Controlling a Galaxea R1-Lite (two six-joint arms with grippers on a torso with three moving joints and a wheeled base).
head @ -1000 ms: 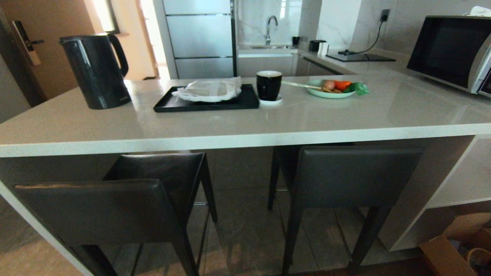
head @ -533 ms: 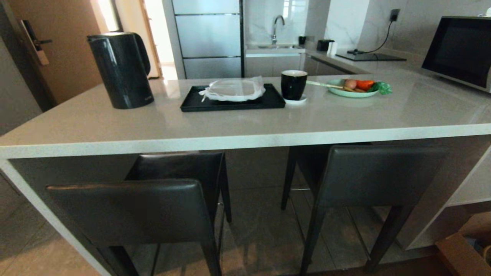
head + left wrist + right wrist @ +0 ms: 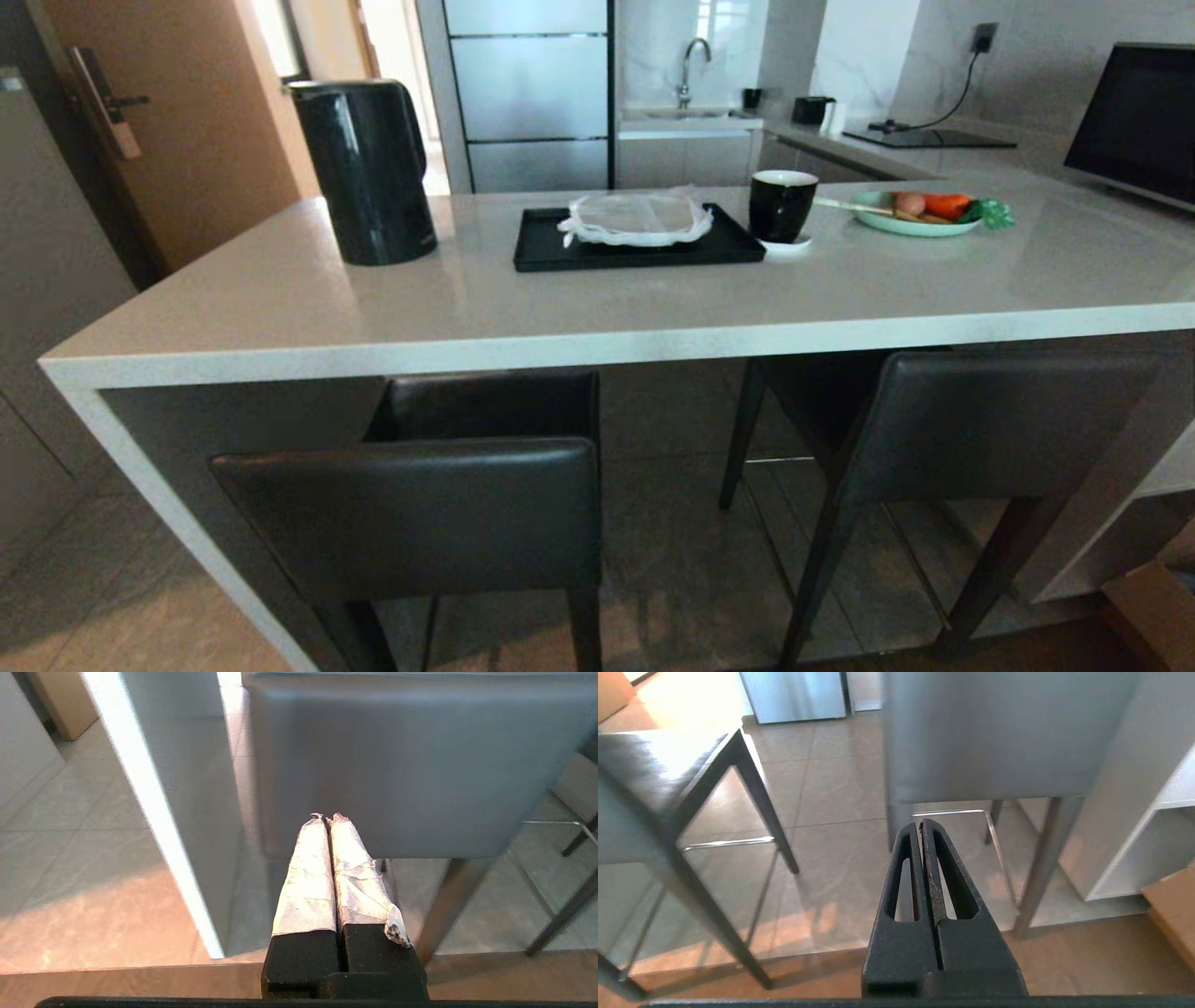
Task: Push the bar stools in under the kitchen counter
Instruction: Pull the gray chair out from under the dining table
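Two bar stools stand at the kitchen counter (image 3: 560, 350). The left stool (image 3: 420, 518) sticks out toward me, only the front of its seat under the slab. The right stool (image 3: 990, 425) sits further in, its backrest just below the counter edge. Neither arm shows in the head view. My left gripper (image 3: 327, 817), its fingers wrapped in pale tape, is shut and empty, pointing at the left stool's backrest (image 3: 397, 765) a short way off. Shut and empty too, my right gripper (image 3: 921, 822) points below the right stool's backrest (image 3: 994, 732), apart from it.
On the counter stand a black kettle (image 3: 364, 173), a black tray (image 3: 635, 243) with a white cloth, a black mug (image 3: 781, 205), a green plate of food (image 3: 920, 215) and a microwave (image 3: 1134, 121). The counter's side panel (image 3: 168, 523) is left of the left stool. White shelves (image 3: 1148, 826) and a cardboard box (image 3: 1153, 607) are at right.
The whole head view has shifted to the right, so the camera has turned or driven left. The stools keep their places, but both arms have moved, staying at the same height.
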